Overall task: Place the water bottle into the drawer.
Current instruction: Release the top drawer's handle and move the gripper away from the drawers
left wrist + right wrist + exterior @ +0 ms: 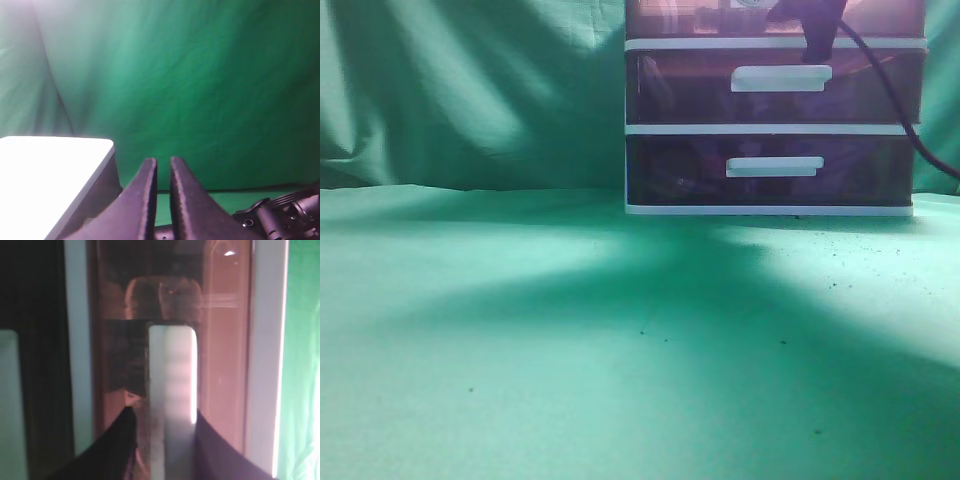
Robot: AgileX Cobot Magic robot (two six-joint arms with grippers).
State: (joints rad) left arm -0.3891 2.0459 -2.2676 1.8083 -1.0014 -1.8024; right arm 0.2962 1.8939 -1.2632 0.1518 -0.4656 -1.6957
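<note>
The reddish-pink drawer [700,18] is the top one of the white-framed unit, cut off by the exterior view's top edge. In the right wrist view its translucent front [225,340] takes up the middle of the frame, with the white bar handle [172,370] on it. My right gripper [164,412] has one dark finger on each side of the handle and is closed on it; it shows dark in the exterior view [812,30]. A blurred rounded shape [162,295] shows through the front. The water bottle is not clearly in view. My left gripper [163,160] is shut and empty, up in the air.
Two darker purple drawers [680,90] [680,165] sit below the pink one. A black cable [890,90] hangs across the unit's right side. A white flat surface [45,170] lies left of my left gripper. Green cloth [520,350] covers table and backdrop.
</note>
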